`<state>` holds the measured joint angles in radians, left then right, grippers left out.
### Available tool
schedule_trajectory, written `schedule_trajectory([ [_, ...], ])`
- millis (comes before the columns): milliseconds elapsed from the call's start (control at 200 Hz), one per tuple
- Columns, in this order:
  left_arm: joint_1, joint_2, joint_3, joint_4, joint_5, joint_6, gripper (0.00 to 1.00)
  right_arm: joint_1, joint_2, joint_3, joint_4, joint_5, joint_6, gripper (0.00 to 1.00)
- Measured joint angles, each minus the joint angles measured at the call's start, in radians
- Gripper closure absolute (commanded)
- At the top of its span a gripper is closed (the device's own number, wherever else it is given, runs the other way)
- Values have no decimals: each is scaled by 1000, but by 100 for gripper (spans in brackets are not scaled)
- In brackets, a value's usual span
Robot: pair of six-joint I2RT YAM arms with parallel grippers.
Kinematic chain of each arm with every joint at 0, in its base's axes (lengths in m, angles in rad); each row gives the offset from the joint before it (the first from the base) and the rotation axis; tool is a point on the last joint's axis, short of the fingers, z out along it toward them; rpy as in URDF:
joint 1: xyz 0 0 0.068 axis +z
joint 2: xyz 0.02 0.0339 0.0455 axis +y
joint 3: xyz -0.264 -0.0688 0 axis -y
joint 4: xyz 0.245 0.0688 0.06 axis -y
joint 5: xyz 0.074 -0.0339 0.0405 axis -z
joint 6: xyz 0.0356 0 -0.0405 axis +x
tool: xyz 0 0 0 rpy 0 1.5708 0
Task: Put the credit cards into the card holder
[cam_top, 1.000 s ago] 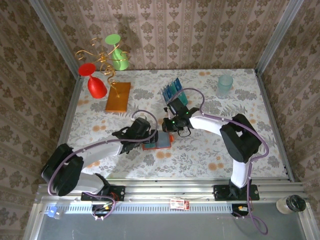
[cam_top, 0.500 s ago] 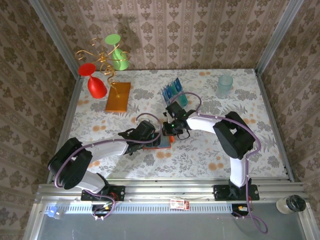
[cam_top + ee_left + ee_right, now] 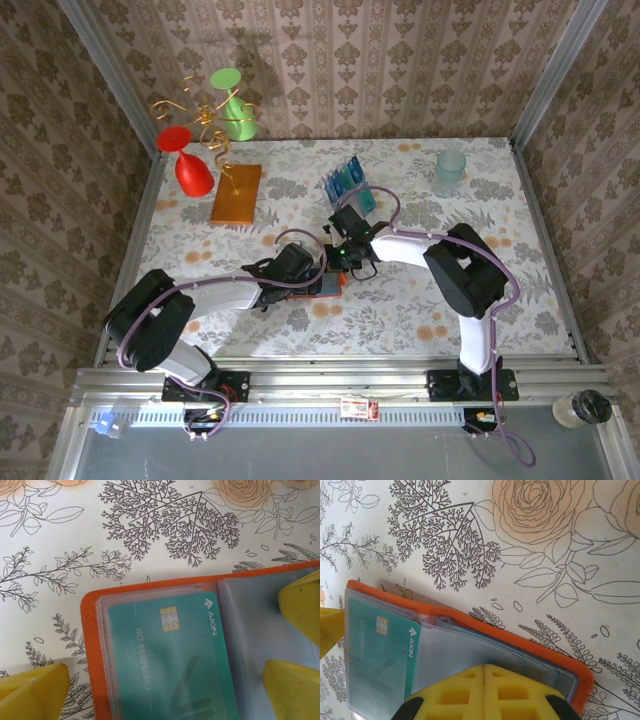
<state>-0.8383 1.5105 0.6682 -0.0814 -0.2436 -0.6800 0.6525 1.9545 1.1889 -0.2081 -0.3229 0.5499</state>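
1. Top: card holder (image 3: 331,287) lies mid tabletop (image 3: 430,300); left pincer (image 3: 310,274) & right pincer (image 3: 341,262) meet over it.
2. L wrist: card holder (image 3: 250,620) open flat, teal card (image 3: 170,650) in clear pocket; left pincer (image 3: 165,670) spread wide, straddling it.
3. R wrist: right pincer (image 3: 485,672) closed, empty, tips pressed on card holder (image 3: 520,645).

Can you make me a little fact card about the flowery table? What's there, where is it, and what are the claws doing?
holder: small orange folding wallet, lying open on the flowery tablecloth
card inside: teal plastic card with a gold chip, under the wallet's clear pocket
left claw: open, with one yellow finger on each side of the card
right claw: shut, with its tips on the wallet's grey-blue side
cards waiting: blue and teal cards standing in the clear rack at the back
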Motion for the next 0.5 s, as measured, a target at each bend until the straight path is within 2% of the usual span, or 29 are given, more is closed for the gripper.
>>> schedule_trajectory([
  [115, 0, 9, -1, 5, -6, 1, 3, 0, 1, 0, 1, 0, 4, 93],
  [310, 0, 19, -12, 23, -18, 5, 9, -7, -2, -5, 10, -9, 14, 73],
  [500, -5, 22, -19, 37, -34, 6, 9, -30, -66, -60, 25, -15, 34, 66],
])
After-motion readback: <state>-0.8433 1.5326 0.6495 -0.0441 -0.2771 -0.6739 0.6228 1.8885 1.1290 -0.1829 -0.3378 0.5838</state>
